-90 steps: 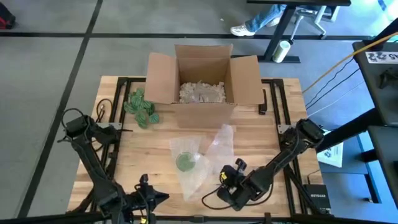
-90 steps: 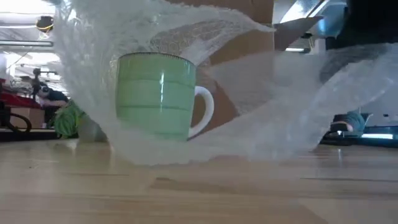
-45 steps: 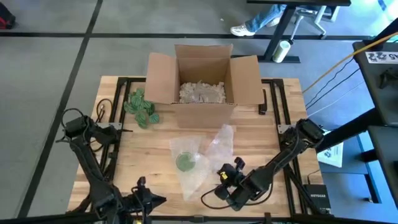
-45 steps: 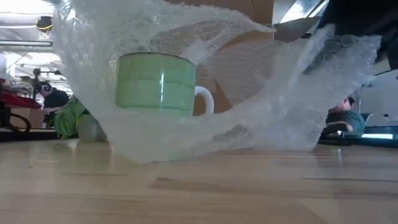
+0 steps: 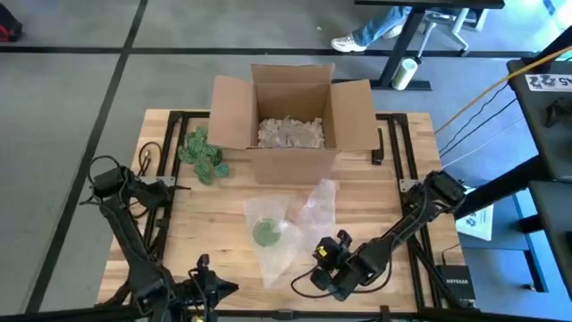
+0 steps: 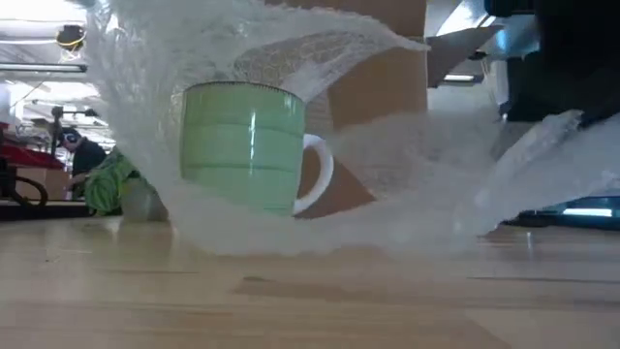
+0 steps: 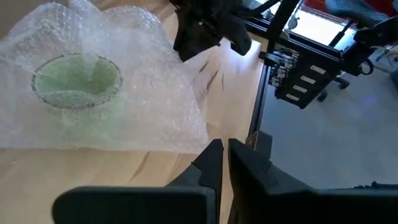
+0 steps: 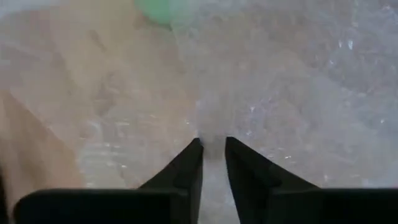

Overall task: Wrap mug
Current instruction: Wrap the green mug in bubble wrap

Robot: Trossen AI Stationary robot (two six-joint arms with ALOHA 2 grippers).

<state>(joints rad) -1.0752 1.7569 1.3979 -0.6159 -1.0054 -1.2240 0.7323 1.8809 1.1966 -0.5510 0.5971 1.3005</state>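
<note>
A green mug (image 5: 265, 233) stands upright on a sheet of clear bubble wrap (image 5: 290, 228) in the middle of the table; in the low view the mug's (image 6: 244, 145) handle shows on its right, with wrap rising behind and over it. My right gripper (image 5: 315, 258) is just near-right of the mug, slightly open and holding nothing. My left gripper (image 7: 224, 152) hovers shut and holding nothing at the table's near edge (image 5: 228, 284), left of the wrap. My right gripper hovers over the bubble wrap's near-right part, its two fingertips parted. The fingers come in from the table's near right side, slanting toward the mug. That part of the sheet (image 6: 542, 160) rises off the table, while the rest lies under and around the mug.
An open cardboard box (image 5: 295, 116) with pale filling stands at the far middle. A bunch of green material (image 5: 204, 154) lies left of it. Bare wood shows on either side of the wrap. A person's legs (image 5: 375, 27) show beyond the table.
The right part of the bubble wrap was already raised beside the mug, then sank lower but is still lifted. The mug and the wrap under it have stayed in place.
</note>
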